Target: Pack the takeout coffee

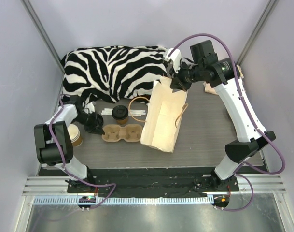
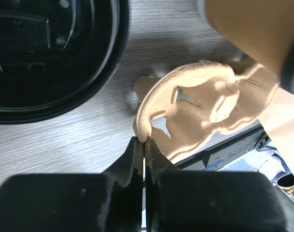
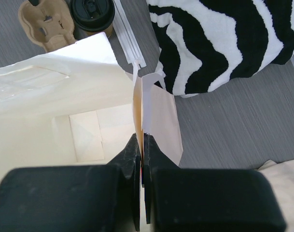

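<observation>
Okay, left fingers [image 2: 132, 155] pinch the pulp cup carrier [image 2: 200, 101] rim, right fingers [image 3: 131, 152] pinch the paper bag [image 3: 45, 92] lip; takeout coffee [image 1: 120, 114] stands just past left fingers, uncarried. Tugging the carrier could topple it.

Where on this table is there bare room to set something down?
Widest bare patch: table between paper bag and right arm. A thin strip lies in front of the cup carrier. Crowded on the left, around carrier, black-lidded cup and left gripper.
</observation>
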You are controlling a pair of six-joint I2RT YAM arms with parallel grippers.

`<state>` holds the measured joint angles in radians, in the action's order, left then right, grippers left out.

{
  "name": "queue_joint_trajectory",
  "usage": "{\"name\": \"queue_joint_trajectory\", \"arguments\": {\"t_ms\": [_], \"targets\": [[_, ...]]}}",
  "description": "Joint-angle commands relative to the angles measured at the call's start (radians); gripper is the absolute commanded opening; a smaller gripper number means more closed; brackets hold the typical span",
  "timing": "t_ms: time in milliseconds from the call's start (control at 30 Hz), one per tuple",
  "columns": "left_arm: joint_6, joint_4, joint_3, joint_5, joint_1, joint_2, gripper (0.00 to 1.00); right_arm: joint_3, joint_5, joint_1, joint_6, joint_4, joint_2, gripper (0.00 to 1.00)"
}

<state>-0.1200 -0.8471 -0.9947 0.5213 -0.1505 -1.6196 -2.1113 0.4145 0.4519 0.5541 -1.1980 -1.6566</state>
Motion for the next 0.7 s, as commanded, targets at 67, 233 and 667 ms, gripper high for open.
{"name": "queue_joint_trajectory", "arguments": {"t_ms": [67, 233, 667], "targets": [[0.115, -0.141, -0.097, 0.011, 0.003, 0.099, 0.00, -0.016, 0.035, 0.013, -0.008, 0.015, 0.030, 0.01], [0.242, -0.240, -0.120, 0.005, 0.003, 0.155, 0.00, 0.004, 0.037, 0.019, -0.016, 0.028, 0.047, 0.01], [0.621, -0.572, -0.550, 0.003, 0.008, 0.296, 0.00, 0.036, 0.038, 0.025, -0.010, 0.034, 0.098, 0.01]]}}
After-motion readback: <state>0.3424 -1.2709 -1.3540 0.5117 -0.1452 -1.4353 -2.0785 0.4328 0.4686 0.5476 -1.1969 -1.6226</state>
